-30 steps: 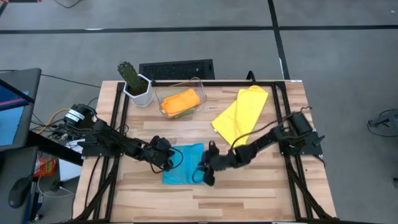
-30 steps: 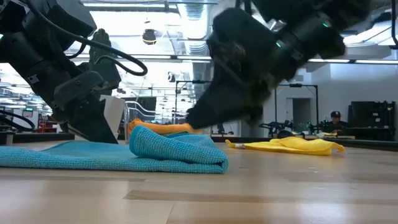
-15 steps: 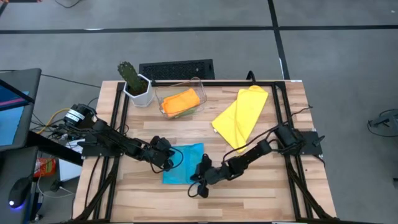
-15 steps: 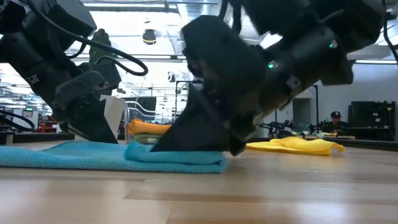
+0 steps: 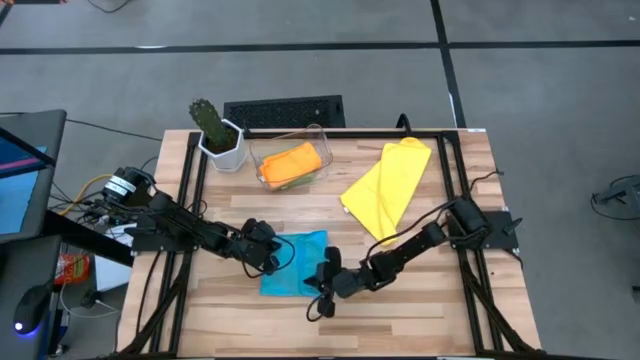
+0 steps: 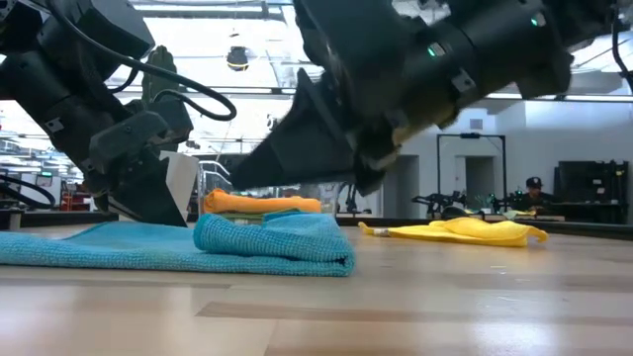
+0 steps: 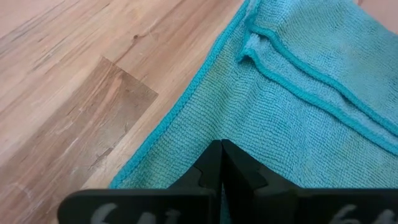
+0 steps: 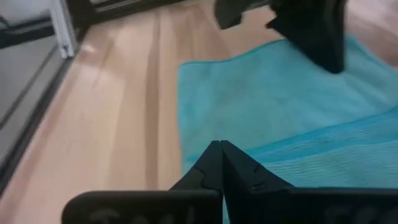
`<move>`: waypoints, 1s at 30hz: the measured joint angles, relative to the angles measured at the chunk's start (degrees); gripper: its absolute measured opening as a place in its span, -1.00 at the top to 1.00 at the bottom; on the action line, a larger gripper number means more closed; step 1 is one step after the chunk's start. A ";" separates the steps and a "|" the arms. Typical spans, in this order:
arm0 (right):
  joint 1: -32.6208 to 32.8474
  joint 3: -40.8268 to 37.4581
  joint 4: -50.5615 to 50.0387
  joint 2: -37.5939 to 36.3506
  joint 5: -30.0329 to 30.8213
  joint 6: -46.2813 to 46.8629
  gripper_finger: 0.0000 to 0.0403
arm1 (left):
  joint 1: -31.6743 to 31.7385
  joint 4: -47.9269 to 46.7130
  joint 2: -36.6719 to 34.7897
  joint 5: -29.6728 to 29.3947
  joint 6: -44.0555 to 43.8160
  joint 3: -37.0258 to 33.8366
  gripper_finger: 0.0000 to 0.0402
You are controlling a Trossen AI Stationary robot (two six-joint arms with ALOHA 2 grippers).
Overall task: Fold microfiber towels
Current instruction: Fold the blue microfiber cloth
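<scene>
Right gripper [image 5: 322, 290] shut above blue towel [image 5: 292, 262] at its 4 o'clock corner; left gripper [image 5: 268, 262] pressed together at 9 o'clock edge.

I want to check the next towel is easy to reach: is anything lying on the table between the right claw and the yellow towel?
Nothing visible does. The right claw sits at the near edge of the light blue towel, and the yellow towel lies farther back on bare wooden table. Only the right arm's own links cross that stretch.
</scene>
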 joint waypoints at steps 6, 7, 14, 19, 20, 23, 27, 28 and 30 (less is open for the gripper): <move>1.51 0.08 4.42 4.80 0.20 0.30 0.88 | 0.00 0.02 0.00 0.11 -0.45 0.00 1.00; 1.57 0.39 4.73 5.65 0.24 0.36 0.89 | 0.00 0.03 0.00 0.09 -0.57 0.00 1.00; 1.57 0.68 5.81 7.63 0.63 1.88 0.89 | 0.00 0.51 0.00 0.85 -1.62 0.02 1.00; 1.79 0.45 5.77 4.17 2.01 -0.62 0.88 | 0.00 1.44 0.07 1.75 -2.09 0.02 1.00; 2.05 0.52 6.17 3.29 3.36 -1.54 0.89 | 0.00 1.51 0.05 1.75 -2.10 0.02 1.00; 2.58 0.63 7.33 2.64 5.62 -4.24 0.91 | 0.00 1.53 0.06 1.64 -2.10 0.02 1.00; 2.68 0.57 7.76 3.94 5.36 -3.43 0.90 | 0.00 1.57 0.06 1.48 -2.27 0.02 1.00; 2.81 0.55 7.65 4.40 5.36 -3.22 0.89 | 0.00 1.59 0.07 1.46 -2.28 0.02 1.00; 2.76 0.54 8.03 5.74 5.45 -3.17 0.88 | 0.00 1.60 0.07 1.43 -2.36 0.02 1.00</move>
